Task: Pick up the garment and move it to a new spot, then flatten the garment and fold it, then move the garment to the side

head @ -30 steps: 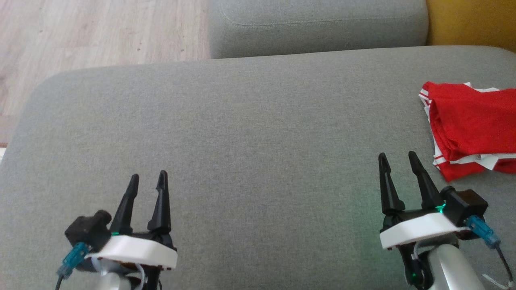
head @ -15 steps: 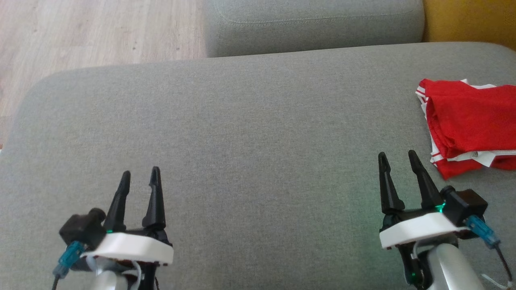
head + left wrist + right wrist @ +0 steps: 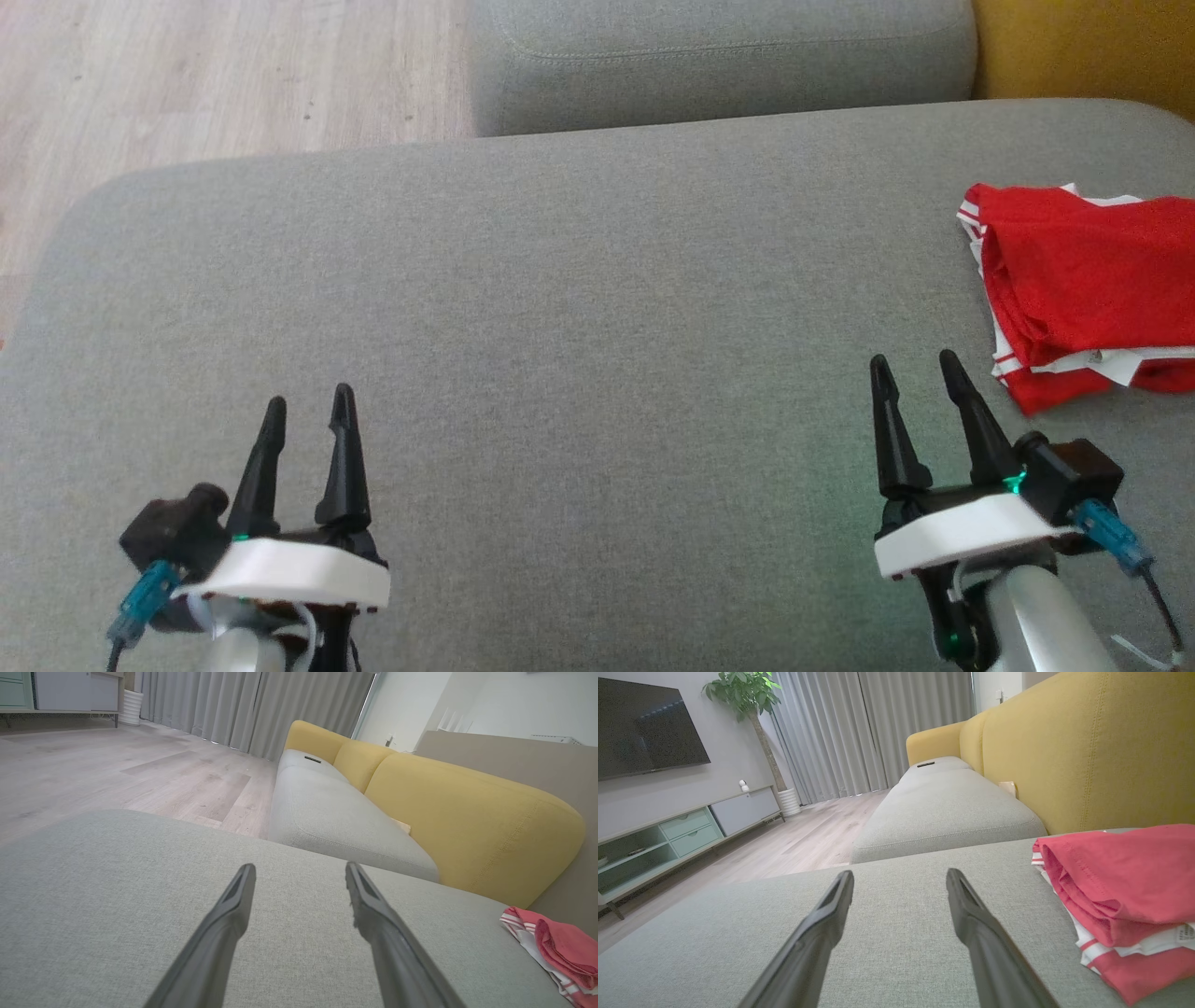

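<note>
A red garment with white stripes (image 3: 1083, 280) lies folded in a stack at the right edge of the grey sofa cushion (image 3: 579, 308). It also shows at the right of the right wrist view as the garment (image 3: 1125, 891) and at the lower right of the left wrist view as the garment (image 3: 558, 947). My right gripper (image 3: 915, 362) stands open over the cushion, just left of and nearer than the garment, holding nothing. At the lower left my left gripper (image 3: 308, 403) is open and empty, far from the garment.
A second grey seat cushion (image 3: 719, 56) lies beyond, with yellow sofa backs (image 3: 1087, 742) to the right. Wooden floor (image 3: 187, 75) lies past the cushion's far-left edge. A TV unit (image 3: 668, 835) and curtains (image 3: 859, 728) stand across the room.
My left gripper has moved only slightly. The head view has shifted slightly, so the garment sits a little further left. The right gripper has barely moved.
</note>
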Tool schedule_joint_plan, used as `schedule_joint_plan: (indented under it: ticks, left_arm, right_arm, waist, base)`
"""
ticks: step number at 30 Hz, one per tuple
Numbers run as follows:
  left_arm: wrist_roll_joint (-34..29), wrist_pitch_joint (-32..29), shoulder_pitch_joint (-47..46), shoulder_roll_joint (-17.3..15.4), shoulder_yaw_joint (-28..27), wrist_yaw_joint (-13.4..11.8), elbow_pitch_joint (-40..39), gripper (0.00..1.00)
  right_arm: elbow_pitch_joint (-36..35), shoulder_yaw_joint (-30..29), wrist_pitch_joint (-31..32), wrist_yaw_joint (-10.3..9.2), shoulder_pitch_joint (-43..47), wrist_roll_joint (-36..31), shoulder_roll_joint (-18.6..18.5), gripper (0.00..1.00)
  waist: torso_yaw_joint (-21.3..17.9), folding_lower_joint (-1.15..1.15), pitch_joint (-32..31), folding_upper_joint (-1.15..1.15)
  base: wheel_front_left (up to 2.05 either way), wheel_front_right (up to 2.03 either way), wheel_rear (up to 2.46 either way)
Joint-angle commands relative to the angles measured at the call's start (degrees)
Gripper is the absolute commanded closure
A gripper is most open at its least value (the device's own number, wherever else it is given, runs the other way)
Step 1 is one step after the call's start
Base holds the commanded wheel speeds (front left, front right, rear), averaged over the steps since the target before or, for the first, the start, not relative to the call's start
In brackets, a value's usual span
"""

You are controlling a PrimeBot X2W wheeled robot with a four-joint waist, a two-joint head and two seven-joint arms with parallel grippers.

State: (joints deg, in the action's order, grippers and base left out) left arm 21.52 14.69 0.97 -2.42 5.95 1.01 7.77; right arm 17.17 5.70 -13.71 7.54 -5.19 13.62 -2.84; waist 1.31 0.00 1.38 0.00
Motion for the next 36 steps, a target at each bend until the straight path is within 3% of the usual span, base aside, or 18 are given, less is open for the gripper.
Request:
schedule_joint_plan:
  ticks: [1, 4, 5, 9, 36]
  left_arm:
    - [0.23, 0.31, -1.6, -0.45, -2.34, -0.23, -1.58, 0.0]
    - [0.33, 0.31, -1.72, -0.45, -2.61, -0.3, -1.56, 0.0]
    - [0.0, 0.0, 0.0, 0.03, -0.63, -0.03, 0.16, 1.0]
    - [0.19, -0.11, 1.23, 0.28, -0.55, 0.02, 3.76, 1.0]
    - [14.88, -4.49, -0.53, 0.11, -3.02, 1.36, 4.31, 1.0]
  right_arm:
    - [-1.7, 1.46, -0.52, -0.05, -2.35, 0.16, -0.04, 0.0]
    - [-1.68, 1.49, -0.38, -0.05, -2.33, 0.23, -0.04, 0.0]
    - [0.09, 0.0, 0.02, 0.0, 0.01, -0.01, 0.0, 1.0]
    - [3.29, -0.01, 0.13, 0.0, 1.56, 0.19, 0.09, 1.0]
    - [1.91, -1.76, 3.68, -0.01, 1.07, 17.2, -0.52, 1.0]
  waist:
    - [0.0, 0.0, 0.02, 0.0]
    - [0.0, 0.0, 0.05, 0.0]
    - [-0.01, 0.0, 0.04, 0.0]
    - [-0.02, 0.0, 0.03, 0.0]
    - [-0.29, 0.0, -0.22, 0.0]
  base:
    - [0.0, 0.0, 0.0]
    - [0.0, 0.0, 0.0]
    - [0.0, 0.0, 0.0]
    - [0.0, 0.0, 0.0]
    - [0.0, 0.0, 0.0]
